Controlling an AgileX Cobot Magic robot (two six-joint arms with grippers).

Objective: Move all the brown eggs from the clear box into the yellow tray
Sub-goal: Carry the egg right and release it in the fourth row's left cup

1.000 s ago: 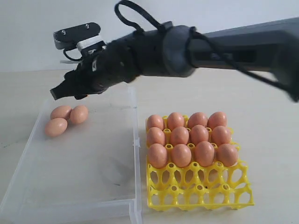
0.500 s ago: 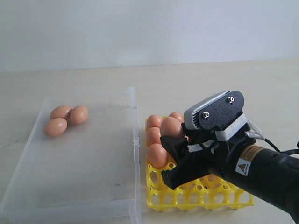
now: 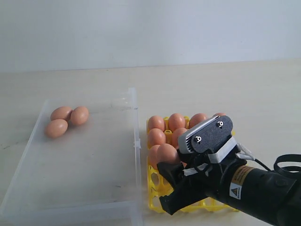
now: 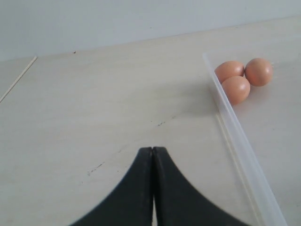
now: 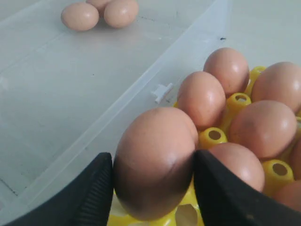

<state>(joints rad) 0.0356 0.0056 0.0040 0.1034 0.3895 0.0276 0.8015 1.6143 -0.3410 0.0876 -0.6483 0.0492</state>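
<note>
Right wrist view has the right gripper with its jaws set wide and closed on one brown egg, a black finger pressed to each flank; the egg hangs over the yellow tray, above its front row on the side nearest the clear box, and close beside the seated eggs that fill the tray's rear rows. The likeliest trouble, as I judge it, is a knock: a descent slightly off line would bring the held shell against the neighbour behind it, or set it on a pointed post instead of in a cup, and either could crack it. Letting go too high would drop it hard into the plastic; a tilted release near the tray's edge could roll it out toward the box. The grip spans a smooth curved surface, so a slip is also possible. The egg itself is oval, matte orange-brown, evenly coloured, unmarked so far as shows, its long axis roughly upright. Three more eggs lie touching in a cluster at the side of the box farthest from the tray. The left gripper sits beyond that side, well apart from the tray, over the bare table, jaws pressed together on nothing.
</note>
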